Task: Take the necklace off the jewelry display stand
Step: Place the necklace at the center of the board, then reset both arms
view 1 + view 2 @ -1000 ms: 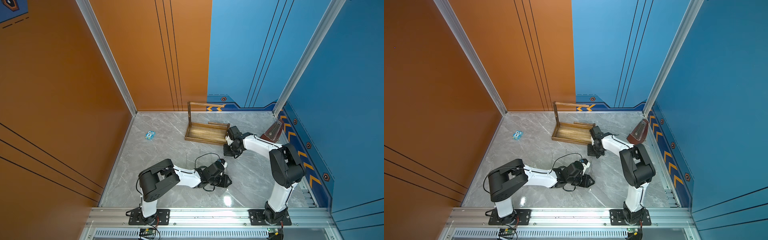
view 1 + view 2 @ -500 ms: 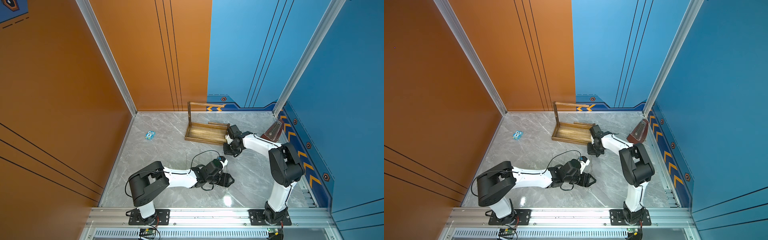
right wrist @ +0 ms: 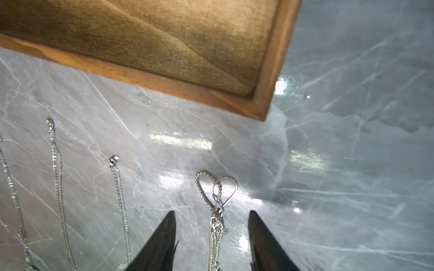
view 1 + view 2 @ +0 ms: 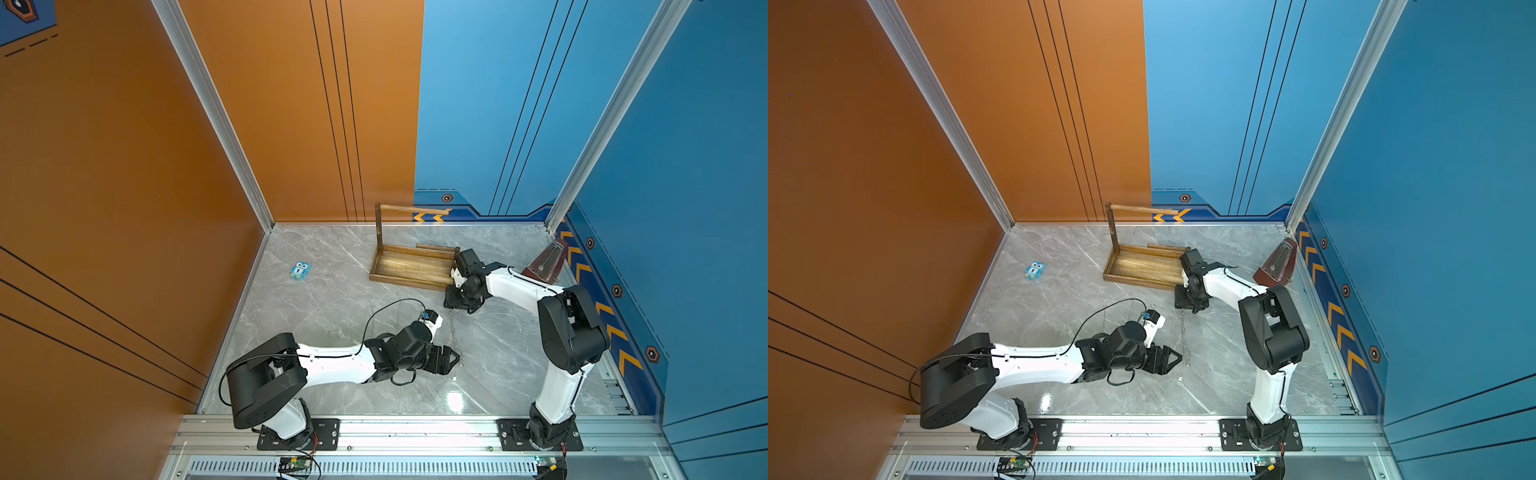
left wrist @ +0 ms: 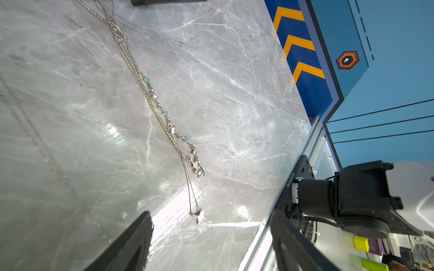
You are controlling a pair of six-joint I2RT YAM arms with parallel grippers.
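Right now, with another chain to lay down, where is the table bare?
Bare table lies between the owl toy and the jewelry display stand, and between the necklace and the right arm. Crowded: between left gripper and right gripper, where it and more chains lie.

Left gripper (image 5: 210, 212) and right gripper (image 3: 212, 211) have spread their fingers (image 3: 162, 237), releasing the necklace (image 5: 152, 93).

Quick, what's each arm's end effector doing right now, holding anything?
Left end effector: open, empty.
Right end effector: open, straddling the necklace on the table, not gripping it.
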